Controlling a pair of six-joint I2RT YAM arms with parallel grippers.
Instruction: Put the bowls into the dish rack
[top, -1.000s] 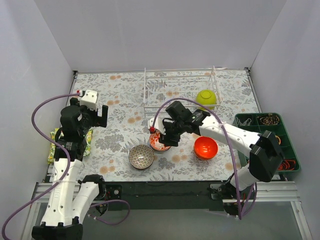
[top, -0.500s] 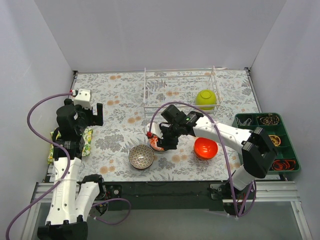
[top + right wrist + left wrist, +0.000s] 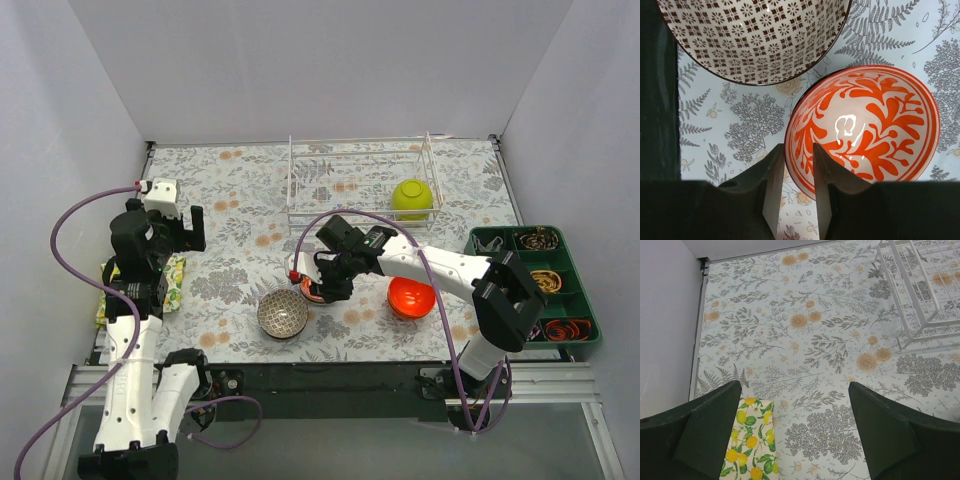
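A red-and-white patterned bowl (image 3: 312,289) sits on the floral mat, beside a dark brown-and-white patterned bowl (image 3: 282,313). My right gripper (image 3: 318,283) is closing over the red-and-white bowl's rim (image 3: 875,125), one finger inside and one outside (image 3: 796,155). The dark patterned bowl (image 3: 755,35) lies just beyond it. A plain orange-red bowl (image 3: 411,297) sits to the right. A lime-green bowl (image 3: 412,198) is at the right end of the wire dish rack (image 3: 355,180). My left gripper (image 3: 190,228) is open and empty (image 3: 795,390) above the mat at the left.
A lemon-print cloth (image 3: 170,282) lies at the left edge, also under the left gripper in its wrist view (image 3: 747,440). A dark green compartmented tray (image 3: 575,300) stands at the right. The rack's corner (image 3: 920,295) shows in the left wrist view. White walls enclose the table.
My right gripper has moved down onto the red-and-white bowl's rim. My left arm has drawn back a little to the left.
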